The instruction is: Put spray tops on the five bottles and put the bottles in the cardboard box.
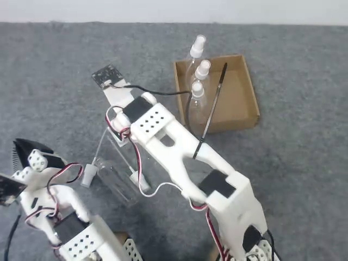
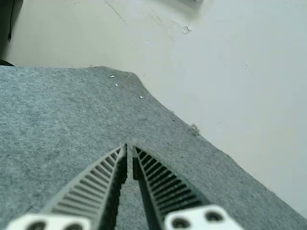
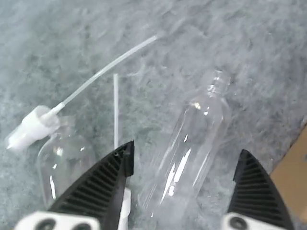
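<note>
Right end effector (image 3: 187,149) hangs spread wide over a capless bottle (image 3: 201,115) lying on the counter (image 3: 72,38). Left end effector (image 2: 129,149) is pressed together, empty. Three topped bottles (image 1: 198,100) sit in the box (image 1: 239,103).

Three spray-topped bottles (image 1: 198,92) in cardboard box (image 1: 242,95)

Setting: a robotics test bench, as we read it. Evidence we list:
- table (image 1: 49,76) covered in grey felt-like cloth
- plain pale wall (image 2: 225,72) rising at the table's far edge
- two white plastic arms (image 1: 179,155) with exposed red, white and black servo wires (image 1: 137,160)
- bare circuit board (image 1: 107,76) at one arm's tip, with a black cable attached
</note>
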Robot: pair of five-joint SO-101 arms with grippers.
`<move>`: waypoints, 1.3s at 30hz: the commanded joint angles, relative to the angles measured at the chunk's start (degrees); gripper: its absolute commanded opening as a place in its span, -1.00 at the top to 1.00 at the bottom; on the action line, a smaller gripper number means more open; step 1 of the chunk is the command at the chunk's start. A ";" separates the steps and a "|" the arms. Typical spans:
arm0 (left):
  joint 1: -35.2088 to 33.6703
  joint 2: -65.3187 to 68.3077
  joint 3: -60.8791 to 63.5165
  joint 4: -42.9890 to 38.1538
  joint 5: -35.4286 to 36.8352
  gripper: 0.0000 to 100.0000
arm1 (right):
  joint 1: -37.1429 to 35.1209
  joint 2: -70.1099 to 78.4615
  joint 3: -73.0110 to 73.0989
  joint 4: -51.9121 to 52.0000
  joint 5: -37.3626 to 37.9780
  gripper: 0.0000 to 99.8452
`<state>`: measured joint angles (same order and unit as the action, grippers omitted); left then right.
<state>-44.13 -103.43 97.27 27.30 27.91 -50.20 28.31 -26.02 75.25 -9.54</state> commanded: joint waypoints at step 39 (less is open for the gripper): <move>0.26 -0.88 -0.75 -0.88 -0.70 0.97 | 5.49 28.44 -36.92 12.35 2.99 0.76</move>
<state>-44.13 -103.43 97.27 27.30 27.91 -45.10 58.81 -58.90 85.01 -7.34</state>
